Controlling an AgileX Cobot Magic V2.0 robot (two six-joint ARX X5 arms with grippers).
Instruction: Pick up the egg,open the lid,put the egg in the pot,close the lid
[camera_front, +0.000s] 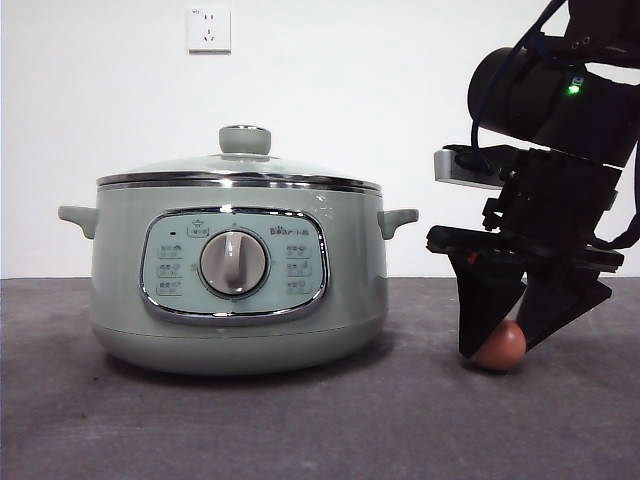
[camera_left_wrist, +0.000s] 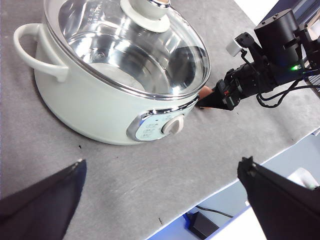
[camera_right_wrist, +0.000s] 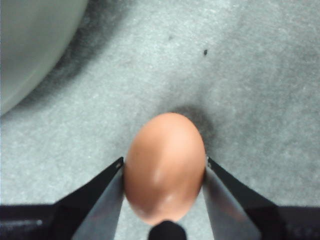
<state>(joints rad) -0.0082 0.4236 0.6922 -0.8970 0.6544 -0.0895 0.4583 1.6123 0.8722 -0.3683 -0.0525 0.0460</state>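
Pinching the egg (camera_right_wrist: 164, 167), right gripper (camera_right_wrist: 164, 167) beside lidded pot (camera_front: 238, 285); left gripper (camera_left_wrist: 162, 187) spread, apparently aloft.

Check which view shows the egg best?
Right wrist view: the egg is in the lower middle of the frame, held between the right gripper's jaws. Front view shows it low on the table, half hidden by jaws. Left wrist view shows only a sliver beside the pot.

My right gripper (camera_front: 497, 348) is down at the table, my right arm reaching in from above, and its two black jaws press on both sides of the egg (camera_right_wrist: 164, 167). My left gripper (camera_left_wrist: 162, 192) hangs high, with jaws wide apart.
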